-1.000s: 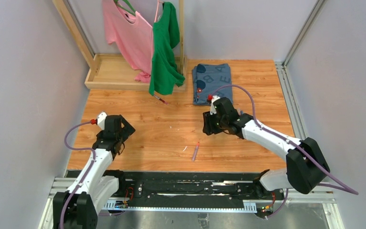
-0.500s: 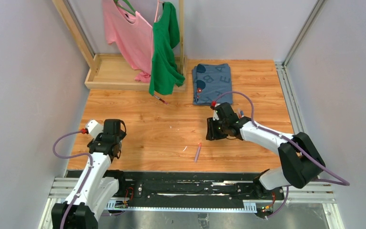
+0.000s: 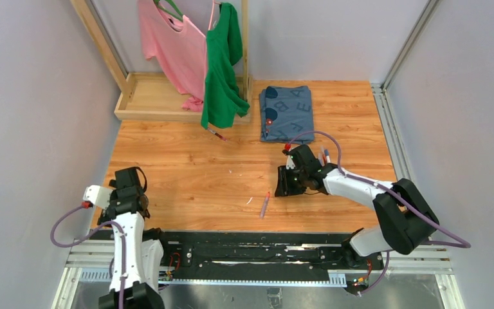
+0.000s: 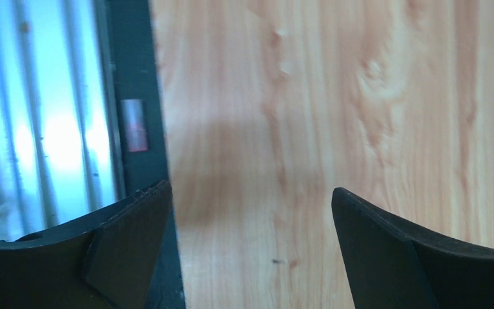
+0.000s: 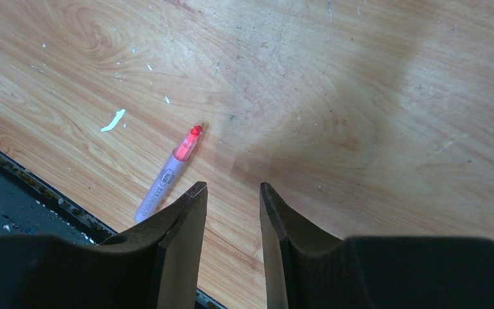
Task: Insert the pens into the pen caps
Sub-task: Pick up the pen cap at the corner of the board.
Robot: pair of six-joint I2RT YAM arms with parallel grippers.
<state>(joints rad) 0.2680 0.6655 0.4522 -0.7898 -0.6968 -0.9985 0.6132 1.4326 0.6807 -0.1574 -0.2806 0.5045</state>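
The right hand (image 5: 230, 192), narrowly apart and empty, hovers just beside the pen (image 5: 167, 175), apparently lining up a pickup (the left hand (image 4: 251, 203), wide apart, moves at the worktop (image 4: 309, 96) edge).

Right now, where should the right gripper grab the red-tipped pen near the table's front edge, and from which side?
Grip the pen at mid-barrel, coming straight down with the right gripper turned across it. It lies flat and slanted on the table, so only its sides can be pinched; the red tip tapers, the other end nears the black rail.
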